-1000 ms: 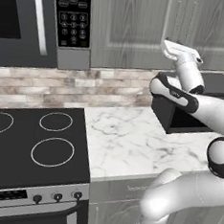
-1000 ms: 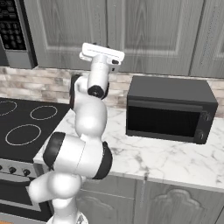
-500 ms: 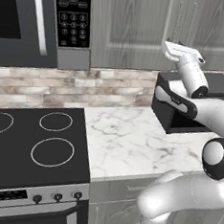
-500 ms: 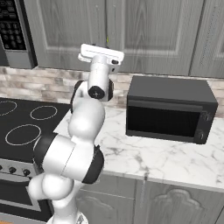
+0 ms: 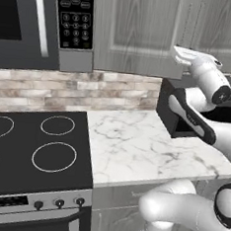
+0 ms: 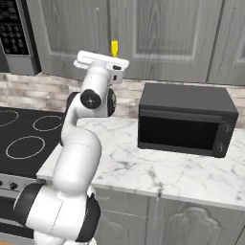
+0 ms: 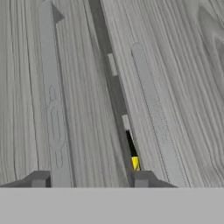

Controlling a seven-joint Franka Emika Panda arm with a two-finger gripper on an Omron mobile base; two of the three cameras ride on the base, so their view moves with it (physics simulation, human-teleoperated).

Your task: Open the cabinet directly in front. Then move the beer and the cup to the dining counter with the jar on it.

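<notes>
Right up against the cabinet (image 6: 143,33) sits the gripper (image 7: 89,177), jaws apart and the left door's handle between them. Cabinet doors barely cracked at the centre seam, a dark gap running down it in the hand view. Through that gap a sliver of the yellow cup (image 7: 135,163) shows, and it peeks above the hand in the right base view too. One fingertip (image 7: 141,179) sits at the seam just below the cup sliver. Black microwave (image 6: 184,119) on the marble worktop (image 5: 144,149) below the cabinet, black cooktop (image 5: 35,150) left of it
</notes>
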